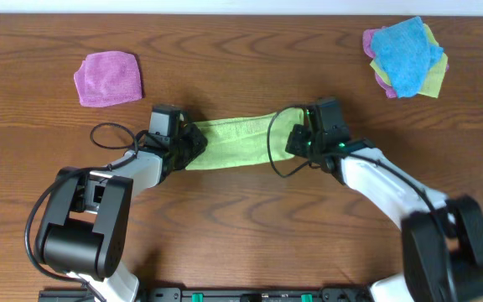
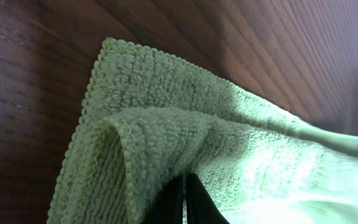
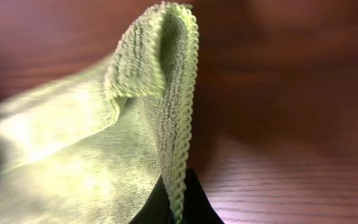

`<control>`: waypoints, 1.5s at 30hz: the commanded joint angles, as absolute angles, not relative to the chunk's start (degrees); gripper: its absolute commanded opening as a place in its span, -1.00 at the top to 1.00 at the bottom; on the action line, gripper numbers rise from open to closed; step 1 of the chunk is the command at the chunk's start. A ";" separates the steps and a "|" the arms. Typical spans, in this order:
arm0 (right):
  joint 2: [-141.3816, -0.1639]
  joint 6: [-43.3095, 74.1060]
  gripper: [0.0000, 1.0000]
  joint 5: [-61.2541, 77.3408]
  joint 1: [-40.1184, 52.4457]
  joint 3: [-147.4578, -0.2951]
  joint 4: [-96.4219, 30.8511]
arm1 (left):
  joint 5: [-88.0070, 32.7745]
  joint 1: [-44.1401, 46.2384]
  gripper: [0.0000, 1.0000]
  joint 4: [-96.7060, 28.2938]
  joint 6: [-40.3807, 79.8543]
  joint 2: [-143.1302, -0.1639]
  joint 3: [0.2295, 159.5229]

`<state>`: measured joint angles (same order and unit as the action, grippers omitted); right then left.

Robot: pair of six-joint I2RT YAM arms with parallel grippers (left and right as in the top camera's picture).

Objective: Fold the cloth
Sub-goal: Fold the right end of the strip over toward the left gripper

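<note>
Two arms: both reach from the near side of the table point(image 1: 241, 50) to one green cloth point(image 1: 233, 143), one arm at each short end.
Green cloth: it sits mid-table as a long strip stretched between the two claws, and looks doubled over along its length.
Left claw point(image 1: 194, 143): clamped on the strip's left end. In the left wrist view the dark fingers point(image 2: 194, 205) press together with a rolled hem of the cloth point(image 2: 229, 143) pinched between them. The far corner of the lower layer lies flat on the wood.
Right claw point(image 1: 294, 141): clamped on the strip's right end. In the right wrist view the stitched edge of the cloth point(image 3: 104, 155) runs down between the dark fingers point(image 3: 197, 208), and the corner stands upright above them.
Pink cloth point(image 1: 108, 78): lies flat at the far left, well apart from the strip.
Pile of cloths point(image 1: 407, 57): sits at the far right, with a blue one on top of yellow and pink ones.
Cables: a black loop hangs beside each wrist.
</note>
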<state>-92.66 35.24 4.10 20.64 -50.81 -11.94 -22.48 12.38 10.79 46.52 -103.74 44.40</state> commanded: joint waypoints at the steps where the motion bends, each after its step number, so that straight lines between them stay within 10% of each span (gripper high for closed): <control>1: -88.20 32.45 0.97 3.18 22.94 -50.63 -11.99 | -19.97 11.49 0.88 9.65 46.26 -105.47 44.60; 45: -96.66 35.09 0.97 3.40 41.98 -56.84 0.40 | -26.59 6.28 0.88 -2.98 38.26 -92.44 45.93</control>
